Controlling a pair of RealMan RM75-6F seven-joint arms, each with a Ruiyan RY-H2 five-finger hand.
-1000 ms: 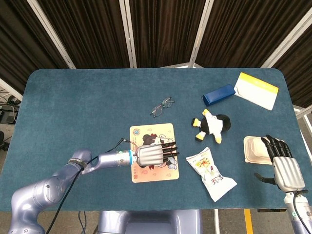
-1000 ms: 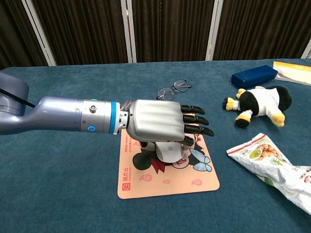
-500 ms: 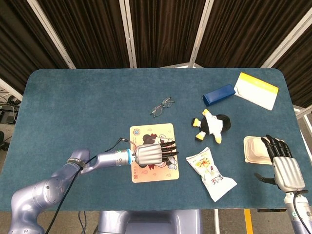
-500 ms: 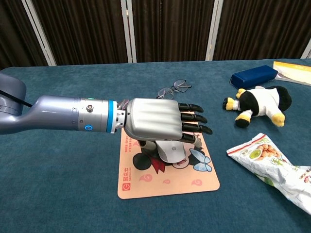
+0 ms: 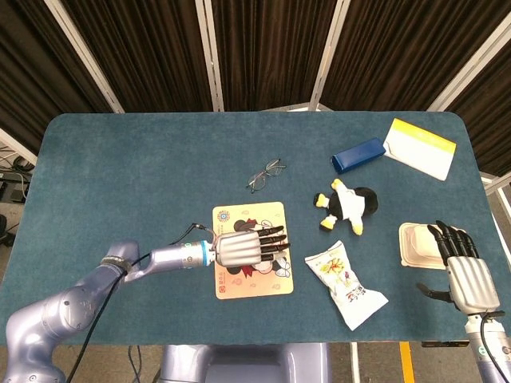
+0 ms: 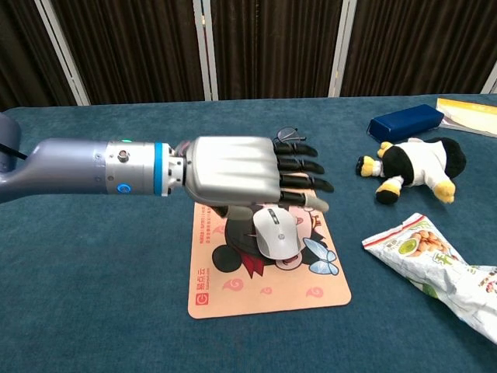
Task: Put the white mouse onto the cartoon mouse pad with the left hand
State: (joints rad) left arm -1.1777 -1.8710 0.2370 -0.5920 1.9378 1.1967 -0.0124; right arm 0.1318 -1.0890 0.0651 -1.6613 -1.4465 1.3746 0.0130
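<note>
The white mouse (image 6: 277,231) lies flat on the cartoon mouse pad (image 6: 264,291), over its printed figure. My left hand (image 6: 233,171) hovers just above and behind the mouse, palm down, fingers stretched out and apart, holding nothing. In the head view the left hand (image 5: 239,249) covers the middle of the mouse pad (image 5: 239,219) and hides most of the mouse. My right hand (image 5: 467,275) stays at the table's near right edge, fingers extended, empty.
Glasses (image 5: 266,174) lie just beyond the pad. A penguin plush (image 5: 349,205) and a snack bag (image 5: 345,283) sit to the pad's right. Further right are a blue case (image 5: 359,154), a yellow-white book (image 5: 419,148) and a white container (image 5: 417,243).
My left hand has let go of the mouse, risen and drawn back slightly to the left. The mouse now shows uncovered on the pad. The right hand has not moved.
</note>
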